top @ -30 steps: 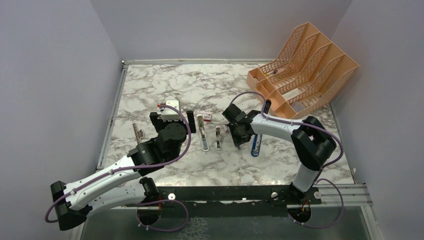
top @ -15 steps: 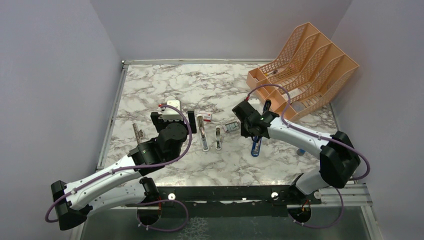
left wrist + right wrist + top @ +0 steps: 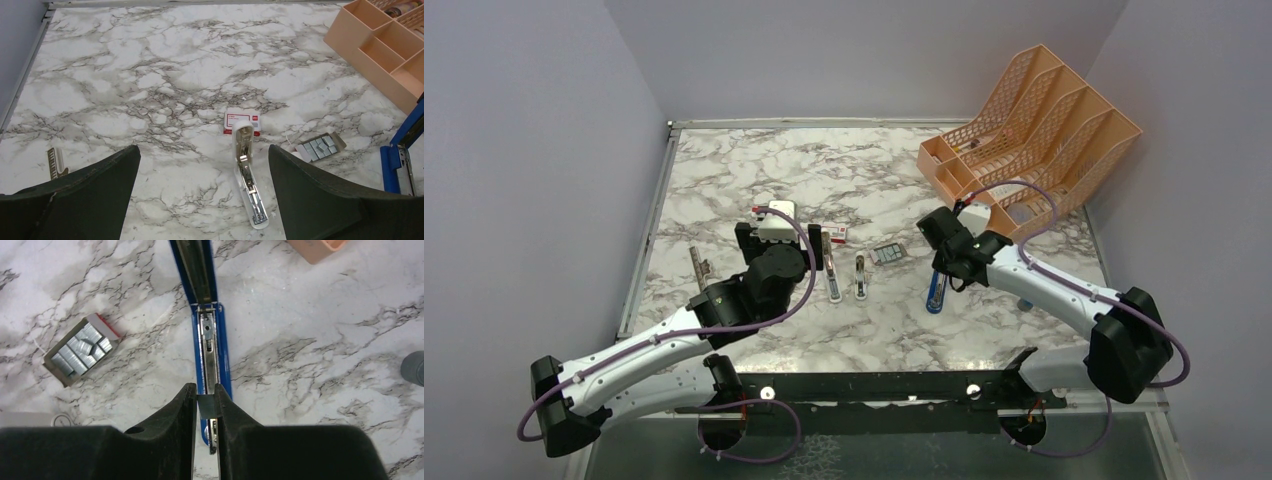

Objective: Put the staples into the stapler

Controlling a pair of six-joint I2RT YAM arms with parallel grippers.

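Table: white marble with grey veins (image 3: 754, 170), pale walls on three sides, an orange file rack (image 3: 1034, 130) in the upper right of the overhead view.
Right gripper (image 3: 203, 390): my fingers are narrow and pinch a short grey strip of staples (image 3: 206, 407) between their tips.
Blue stapler (image 3: 207, 340): lies open up the middle of my right wrist view, directly behind the pinched strip; I cannot tell whether they touch.
Left gripper (image 3: 202, 150): my fingers are spread wide with nothing between them.
White stapler (image 3: 248, 175): lies open on the marble at lower centre of my left wrist view, silver channel up, its far end against a red-and-white box (image 3: 235, 117).
Cardboard tray (image 3: 80, 351): holds more grey strips, at the left of my right wrist view.
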